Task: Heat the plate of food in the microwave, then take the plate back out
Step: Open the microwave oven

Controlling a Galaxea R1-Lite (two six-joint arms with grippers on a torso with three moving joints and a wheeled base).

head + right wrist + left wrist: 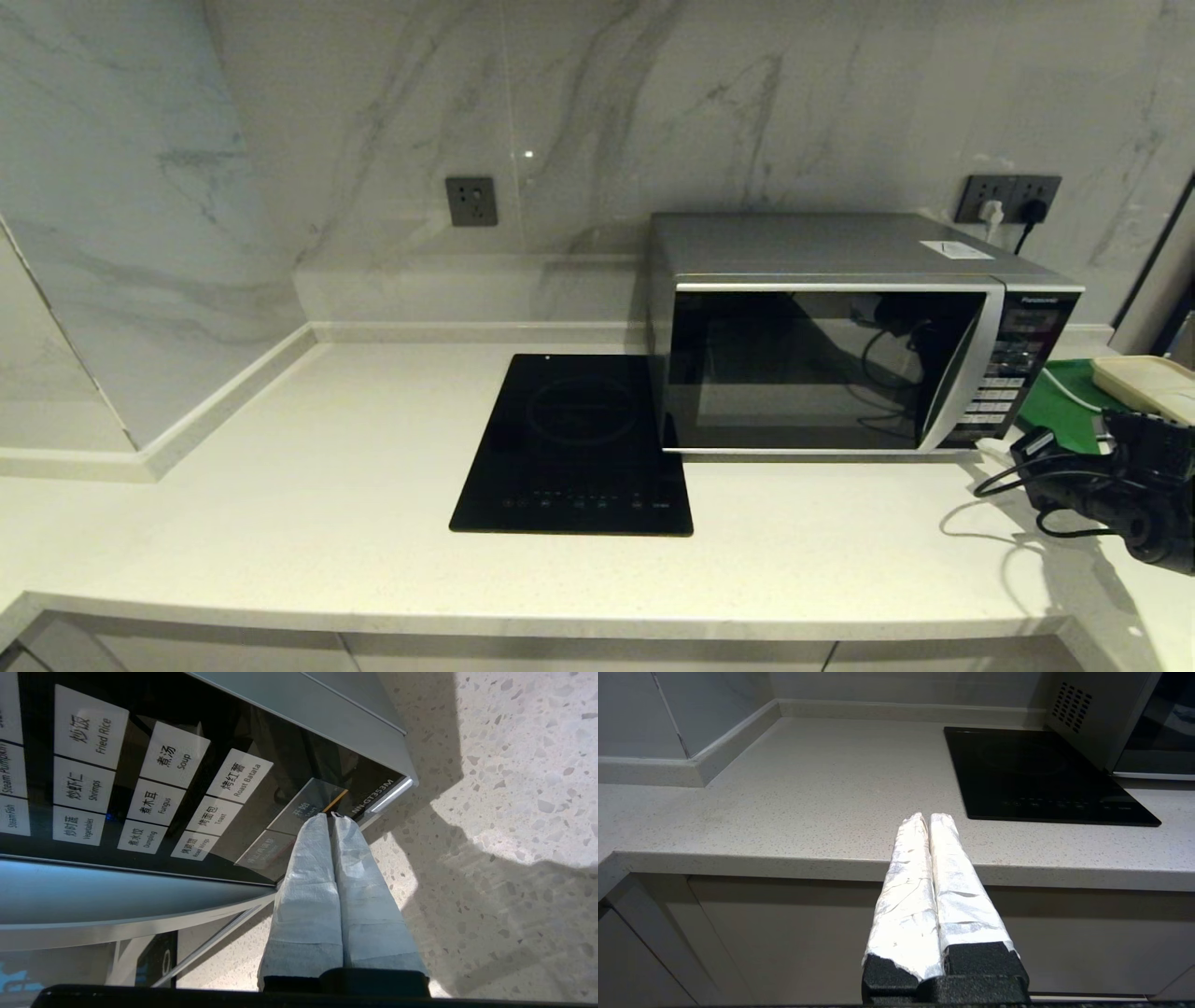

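Observation:
The silver microwave (pixel 822 364) stands at the back right of the counter with its dark glass door closed. The plate of food is out of view; nothing of it shows through the glass. My right gripper (pixel 329 815) is shut with nothing between its taped fingers. Its tips touch or nearly touch the Start button (pixel 306 807) at the bottom corner of the black button panel (pixel 1013 373). In the head view the right gripper (pixel 997 450) sits low by the microwave's front right corner. My left gripper (pixel 927 817) is shut and empty, parked at the counter's front edge.
A flat black induction cooktop (pixel 574 443) lies left of the microwave. A green tray (pixel 1060 406) and a cream box (pixel 1148 383) sit right of it, behind my right arm. Cables loop over the counter (pixel 327 485) near the arm. Wall sockets are behind.

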